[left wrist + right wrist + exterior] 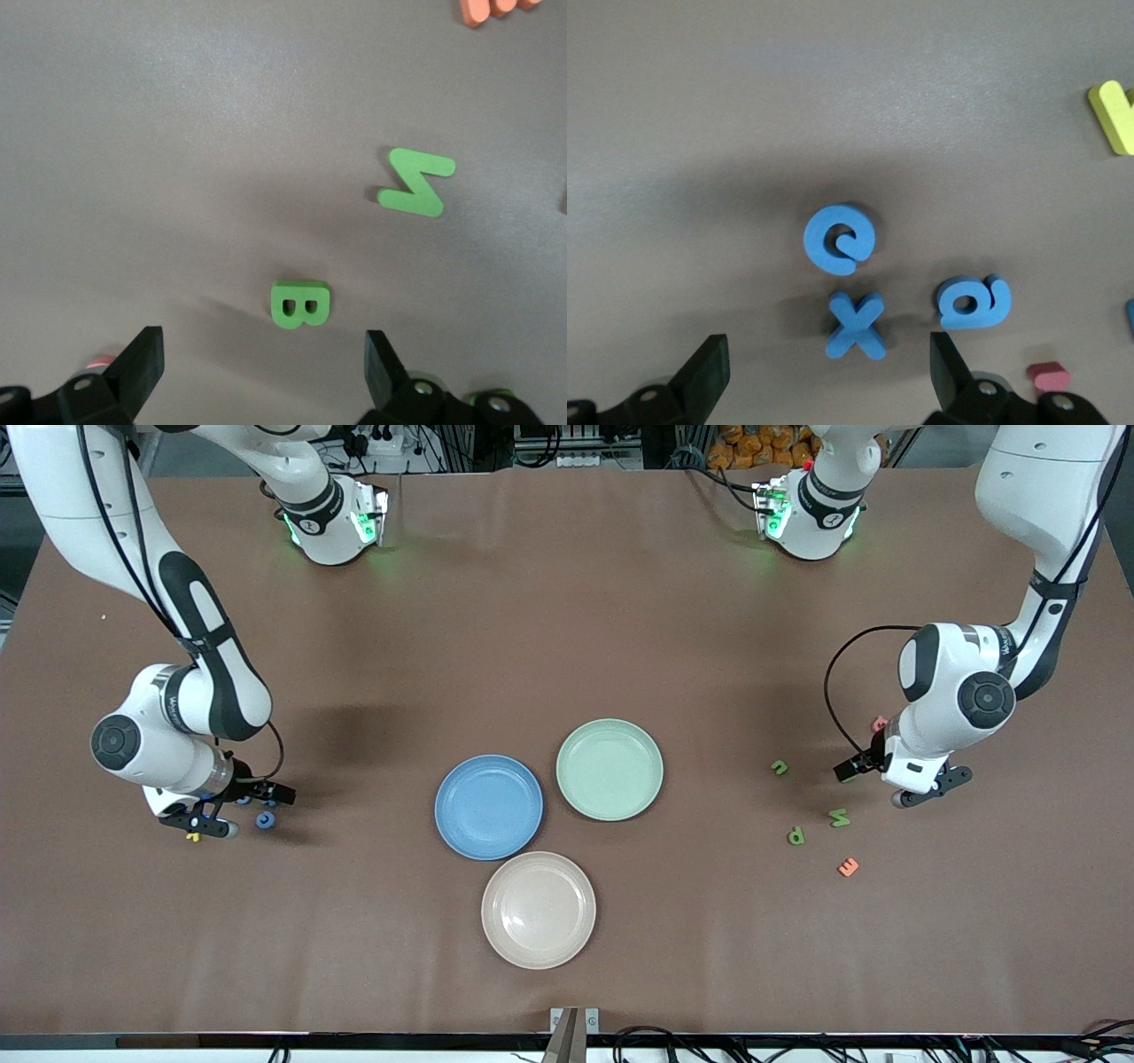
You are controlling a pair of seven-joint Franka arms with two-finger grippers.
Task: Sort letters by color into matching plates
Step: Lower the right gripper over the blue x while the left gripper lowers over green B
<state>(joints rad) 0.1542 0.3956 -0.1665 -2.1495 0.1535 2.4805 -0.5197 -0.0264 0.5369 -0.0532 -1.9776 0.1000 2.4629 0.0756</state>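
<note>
Right gripper [213, 815]: fingers spread, empty, low over the blue letters at the right arm's end of the table.
Blue letters: flat matte foam; rounded "e" [839, 239], crossed "x" [856, 326], curled "a" [974, 302], lying close together on the brown table [567, 602].
Blue plate [488, 807]: round, matte, empty, mid-table.
Green plate [609, 769]: pale, round, just beside the blue one.
Green letters: "B" [300, 304] and zigzag "N" [416, 181], flat on the table.
Left gripper [921, 788]: fingers spread, empty, over the "B".

Even, bright overhead light falls on the table [567, 646], arms cast soft dark shadows, the plates [538, 909] show faint glare, and wrist views look slightly soft.
</note>
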